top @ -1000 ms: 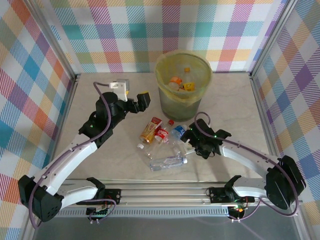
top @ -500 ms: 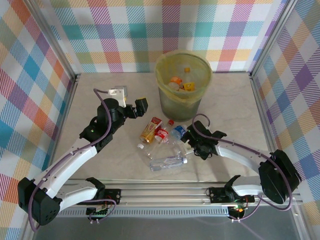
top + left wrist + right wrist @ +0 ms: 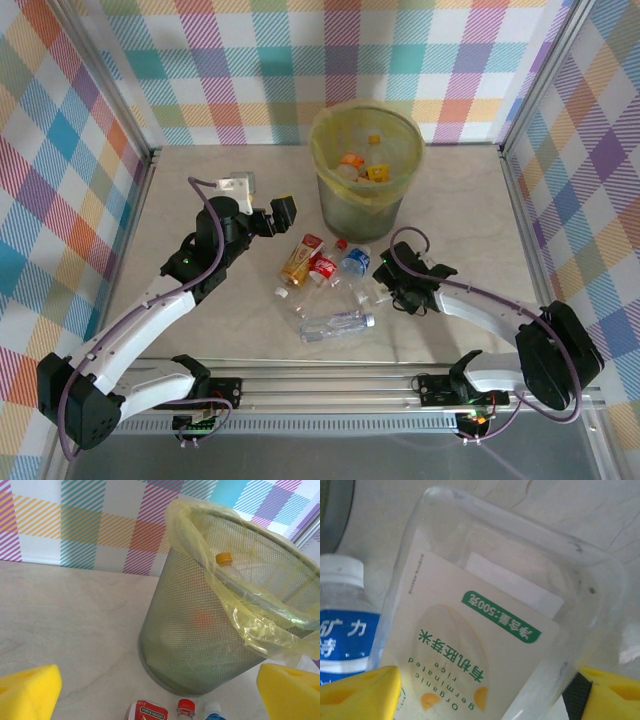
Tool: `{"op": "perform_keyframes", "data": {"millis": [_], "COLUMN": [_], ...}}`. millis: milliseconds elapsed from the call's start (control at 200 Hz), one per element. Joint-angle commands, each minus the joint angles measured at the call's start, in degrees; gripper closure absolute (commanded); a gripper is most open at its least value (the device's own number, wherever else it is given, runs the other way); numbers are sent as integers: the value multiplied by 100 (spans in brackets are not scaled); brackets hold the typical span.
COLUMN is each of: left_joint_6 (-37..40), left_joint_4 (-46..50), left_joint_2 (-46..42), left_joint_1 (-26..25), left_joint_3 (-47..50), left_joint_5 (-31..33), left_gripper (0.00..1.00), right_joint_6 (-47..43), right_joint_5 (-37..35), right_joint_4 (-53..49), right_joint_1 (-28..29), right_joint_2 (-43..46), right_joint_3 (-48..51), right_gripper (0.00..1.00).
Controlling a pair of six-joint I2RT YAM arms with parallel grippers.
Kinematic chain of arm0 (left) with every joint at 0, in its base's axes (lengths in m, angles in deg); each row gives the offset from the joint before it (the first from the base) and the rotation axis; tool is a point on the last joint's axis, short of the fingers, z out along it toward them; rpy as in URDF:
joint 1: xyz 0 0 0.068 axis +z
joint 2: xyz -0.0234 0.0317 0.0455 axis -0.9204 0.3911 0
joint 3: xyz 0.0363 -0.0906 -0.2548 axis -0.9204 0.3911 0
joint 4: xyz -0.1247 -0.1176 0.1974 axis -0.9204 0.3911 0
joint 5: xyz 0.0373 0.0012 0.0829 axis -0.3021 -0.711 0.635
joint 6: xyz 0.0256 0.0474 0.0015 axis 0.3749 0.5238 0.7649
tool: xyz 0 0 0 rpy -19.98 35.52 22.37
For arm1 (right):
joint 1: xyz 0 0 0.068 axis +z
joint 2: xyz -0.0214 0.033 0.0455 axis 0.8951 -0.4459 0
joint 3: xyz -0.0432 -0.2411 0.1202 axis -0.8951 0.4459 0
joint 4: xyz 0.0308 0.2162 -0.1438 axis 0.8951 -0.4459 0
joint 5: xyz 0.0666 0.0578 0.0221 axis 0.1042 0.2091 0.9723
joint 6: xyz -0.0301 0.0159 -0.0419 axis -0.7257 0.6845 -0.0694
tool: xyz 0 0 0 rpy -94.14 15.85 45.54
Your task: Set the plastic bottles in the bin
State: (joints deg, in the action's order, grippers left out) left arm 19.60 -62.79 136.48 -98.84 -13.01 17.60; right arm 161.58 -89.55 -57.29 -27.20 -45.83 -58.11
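**Top view.** Against 1 second ago, the left gripper (image 3: 279, 214) sits slightly lower, farther from the bin (image 3: 345, 207). The right arm's elbow has shifted left, and the right gripper (image 3: 384, 290) stays at the bottle cluster. 6 containers (image 3: 322, 268) lie mid-frame on the table (image 3: 450, 200). At least 3 coloured caps show inside the bin. 2 arms.

**Left wrist view.** 2 yellow pads (image 3: 27, 690) sit at the bottom corners, spread wide, with nothing between them. The bin is right of centre with 1 orange-capped bottle (image 3: 226, 565) inside. 2 bottle tops and 1 red label line the bottom edge.

**Right wrist view.** 2 right-hand pads (image 3: 357, 692) flank 1 clear tub (image 3: 485, 630) with green lettering; clamped or not, can't tell. 1 blue-label bottle (image 3: 345, 630) is at the left edge.
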Motion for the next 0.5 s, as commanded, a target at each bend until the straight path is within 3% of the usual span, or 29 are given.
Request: {"op": "perform_keyframes", "data": {"millis": [0, 145, 280, 350, 495], "left_joint_6": [-84, -77, -75, -77, -91], "left_joint_4": [-54, -39, -37, -49, -97], "left_joint_2": [11, -5, 0, 26, 95], "left_joint_1": [-30, -31, -31, -31, -31], "left_joint_3": [22, 32, 25, 27, 22], "left_joint_5": [-5, 24, 22, 22, 15], "left_gripper": [0, 0, 0, 0, 0], "right_joint_6": [-189, -551, -924, -1044, -995], "right_joint_5": [-201, -173, -61, -81, 113], "right_joint_4": [40, 74, -113, -361, -741], "right_joint_1": [-207, -644, -1099, -1167, -1162], "right_joint_2": [55, 105, 259, 353, 534], "right_joint_3": [168, 157, 88, -22, -198], "right_gripper": [19, 18, 6, 0, 0]}}
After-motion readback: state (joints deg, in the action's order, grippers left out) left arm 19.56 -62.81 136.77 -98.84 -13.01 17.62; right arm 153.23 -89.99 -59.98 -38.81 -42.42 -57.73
